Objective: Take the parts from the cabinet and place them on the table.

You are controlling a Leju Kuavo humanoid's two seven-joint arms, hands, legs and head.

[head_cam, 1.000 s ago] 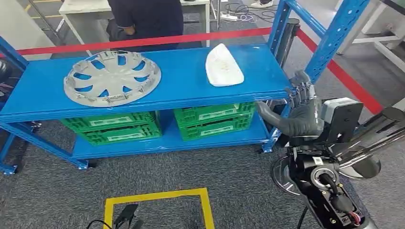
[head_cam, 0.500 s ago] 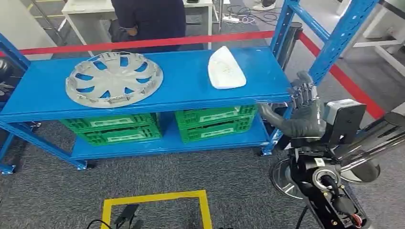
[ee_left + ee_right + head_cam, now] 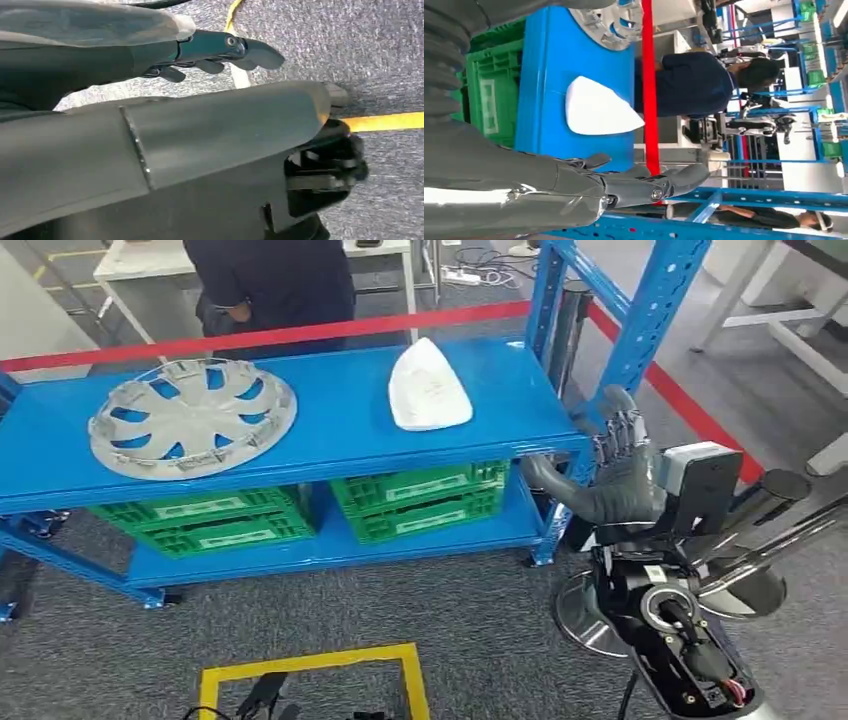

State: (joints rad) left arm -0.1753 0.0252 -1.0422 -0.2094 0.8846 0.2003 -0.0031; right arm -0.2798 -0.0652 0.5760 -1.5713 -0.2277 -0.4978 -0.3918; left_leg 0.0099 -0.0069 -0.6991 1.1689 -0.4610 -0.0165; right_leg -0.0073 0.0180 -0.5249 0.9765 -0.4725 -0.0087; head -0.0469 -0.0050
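The blue cabinet [image 3: 300, 440] stands in front of the robot with two parts on its top shelf: a silver wheel cover [image 3: 190, 418] lying flat toward the left end, and a white moulded part [image 3: 428, 387] further right, the two well apart. Under that shelf sit two stacks of green crates [image 3: 415, 498] side by side on the lower shelf. The right robot hand [image 3: 610, 475] hangs in the air just off the shelf's right front corner, beside the blue upright post [image 3: 640, 320], with its fingers spread and the thumb stuck out toward the crates; it grips nothing and touches neither part. From the wrist camera, the white part lies beyond its fingertips [image 3: 689, 177] with bare blue shelf between. The left robot hand [image 3: 220, 50] points down over grey carpet, near a yellow tape line [image 3: 385, 121]; its fingers look loosely extended with nothing in them, though much of it is hidden, so I cannot tell for sure. A red barrier tape [image 3: 300, 332] runs behind the cabinet, and a person in dark clothing [image 3: 270, 280] stands past it at a white tabletop [image 3: 140, 258]. A yellow square [image 3: 310, 675] is marked on the floor.
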